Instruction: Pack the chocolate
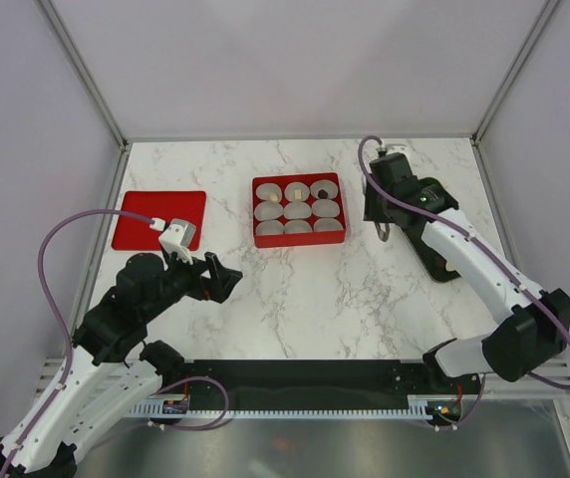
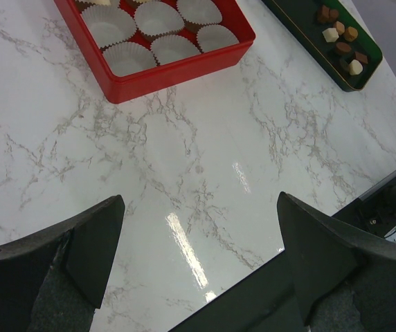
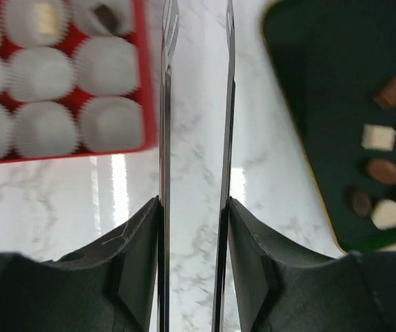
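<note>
The tabletop is polished, white, grey-veined marble-look stone, with glare streaks just ahead of the left fingers, which are matt black, grainy plastic. Beyond them the red box looks like smooth plastic, and its cups are pleated white paper. The right fingers are thin, dark, shiny blades. To their right lies smooth chocolate on a smooth dark-green tray.

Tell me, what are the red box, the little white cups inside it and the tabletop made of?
Red box: probably plastic, maybe coated card; smooth, evenly coloured walls with rounded corners. White cups: thin pleated paper, judging by the fluted, crinkled rims. Tabletop: white with grey marble veining and glossy glare streaks; real stone or a printed laminate, cannot tell.
</note>
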